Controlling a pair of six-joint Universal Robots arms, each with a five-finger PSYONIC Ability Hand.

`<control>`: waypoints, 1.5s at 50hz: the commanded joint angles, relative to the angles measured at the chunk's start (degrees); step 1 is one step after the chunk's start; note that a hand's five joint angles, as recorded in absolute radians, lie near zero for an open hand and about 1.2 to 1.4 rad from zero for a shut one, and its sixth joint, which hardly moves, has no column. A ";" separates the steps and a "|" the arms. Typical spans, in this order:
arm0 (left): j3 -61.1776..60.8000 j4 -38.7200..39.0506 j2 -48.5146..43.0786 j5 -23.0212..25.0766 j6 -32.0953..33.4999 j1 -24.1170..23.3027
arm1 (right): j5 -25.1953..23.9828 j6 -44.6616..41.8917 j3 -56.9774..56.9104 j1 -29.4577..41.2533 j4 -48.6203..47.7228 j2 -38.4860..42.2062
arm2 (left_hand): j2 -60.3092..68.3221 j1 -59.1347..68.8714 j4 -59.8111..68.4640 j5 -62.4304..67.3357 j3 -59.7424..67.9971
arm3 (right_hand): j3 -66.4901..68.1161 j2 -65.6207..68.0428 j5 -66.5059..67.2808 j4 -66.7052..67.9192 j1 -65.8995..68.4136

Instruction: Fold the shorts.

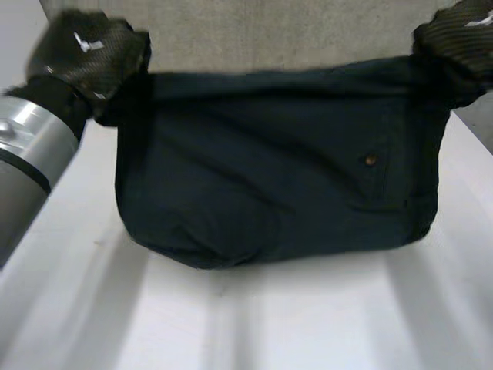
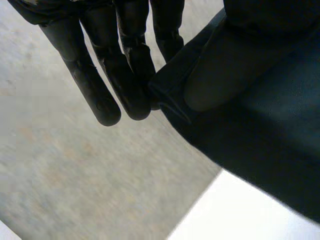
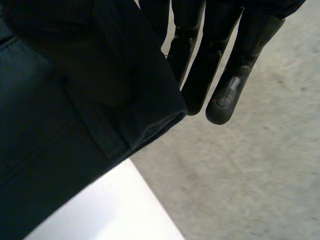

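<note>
Item: dark navy shorts [image 1: 269, 177]. Soft, limp, prob. light, not slippery. Lower end hangs down, can't tell if touching white counter [image 1: 269, 324]; top edge lifted taut. Best hold pts: top corners. Left hand [image 1: 88, 50] pinches one corner, thumb vs. straight fingers [image 2: 125, 75]. Right hand [image 1: 454, 35] does likewise at the other. Both raised level, well apart.

Shorts [image 1: 269, 185]: one pair, dark navy cloth, near black. Held up broadside over the white table [image 1: 308, 324], the upper edge drawn nearly straight and level between its two corners. One upper corner is pinched by the left hand [image 1: 88, 54], the other by the right hand [image 1: 454, 35]. The body is hung slack below, softly creased; whether the rounded lower edge touches the tabletop cannot be told. A small brass-coloured stud [image 1: 370, 160] is set beside a stitched pocket seam [image 1: 404, 154] toward the right hand's side.
</note>
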 commanded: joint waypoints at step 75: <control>-14.35 -8.95 -14.25 -8.23 4.11 -1.40 | 6.49 -5.01 14.88 11.10 -5.05 21.38 | 11.55 17.83 11.19 12.09 11.80 | 12.28 12.70 13.19 11.67 25.44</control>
